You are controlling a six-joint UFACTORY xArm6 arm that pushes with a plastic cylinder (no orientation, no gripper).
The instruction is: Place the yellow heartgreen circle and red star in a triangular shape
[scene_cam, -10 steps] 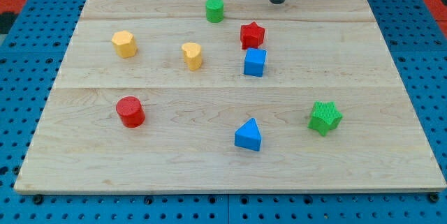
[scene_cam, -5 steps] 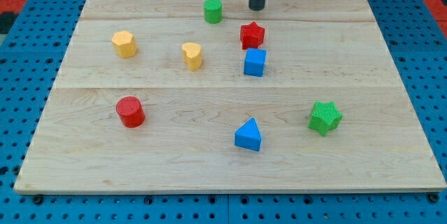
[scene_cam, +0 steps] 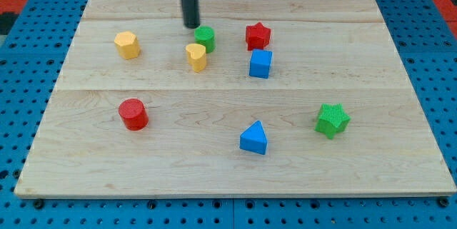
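Wooden board [scene_cam: 400,93]: the green circle [scene_cam: 206,38] is seen touching the yellow heart [scene_cam: 196,56], the red star [scene_cam: 258,36] rightward. No jaws exist; my tip [scene_cam: 191,25] sits upper-left. Further pushing could jam circle against heart.
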